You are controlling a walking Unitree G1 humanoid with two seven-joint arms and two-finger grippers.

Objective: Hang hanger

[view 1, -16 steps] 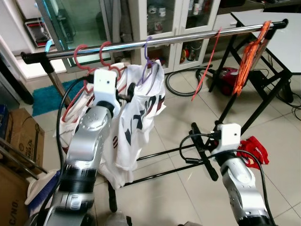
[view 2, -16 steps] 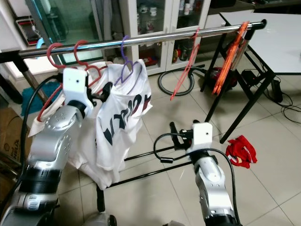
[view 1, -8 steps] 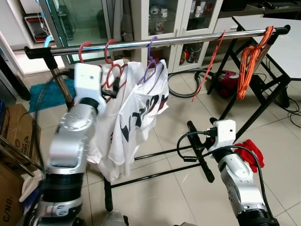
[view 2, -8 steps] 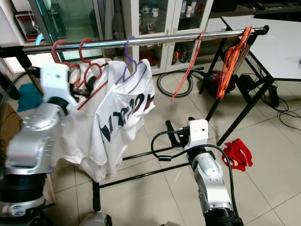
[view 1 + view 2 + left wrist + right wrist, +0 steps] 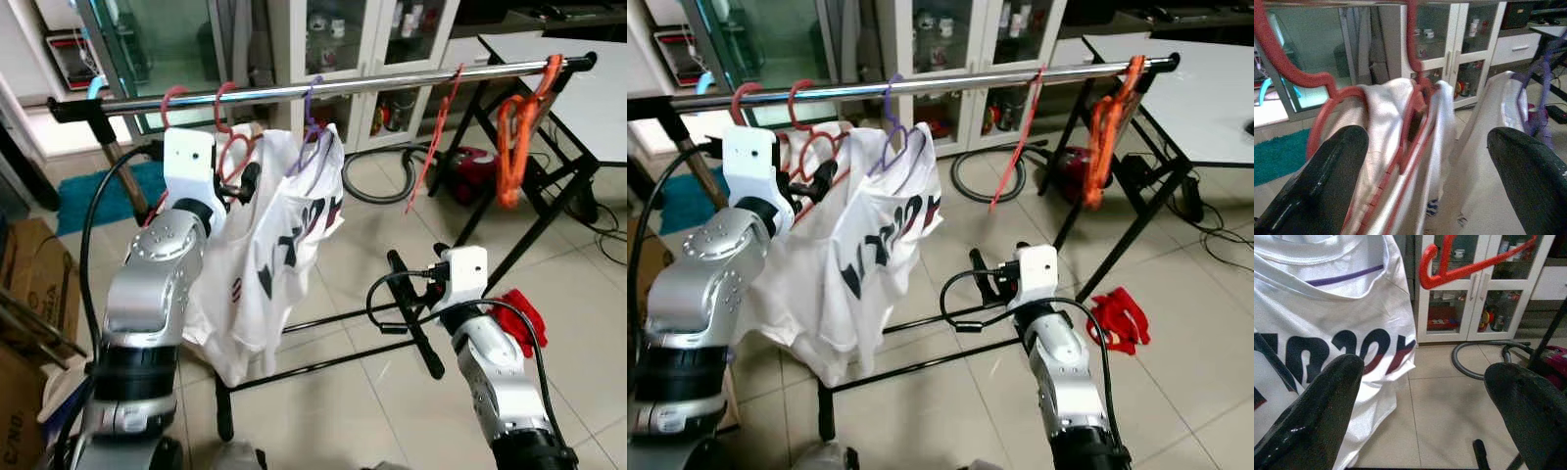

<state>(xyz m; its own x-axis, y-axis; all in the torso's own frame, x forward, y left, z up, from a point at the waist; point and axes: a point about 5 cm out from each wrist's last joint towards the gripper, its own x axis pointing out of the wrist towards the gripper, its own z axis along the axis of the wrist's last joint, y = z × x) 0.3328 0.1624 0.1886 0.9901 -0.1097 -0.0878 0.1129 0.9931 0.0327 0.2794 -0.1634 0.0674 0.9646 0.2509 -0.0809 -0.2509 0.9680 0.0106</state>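
— Plenty of light here, isn't there? Daylight pours through the glass sliding door (image 5: 162,44) at the back, washing the floor beneath it nearly white.

— Yes, and the long chrome clothes rail (image 5: 323,88) carries a thin bright streak along its top. The pale floor tiles (image 5: 353,245) show soft sheen, shadows faint.

— Head views are sharp. Up close, the blunt black fingertips (image 5: 1327,181) go soft and blurred; the white printed shirt (image 5: 1327,328) stays fairly crisp.
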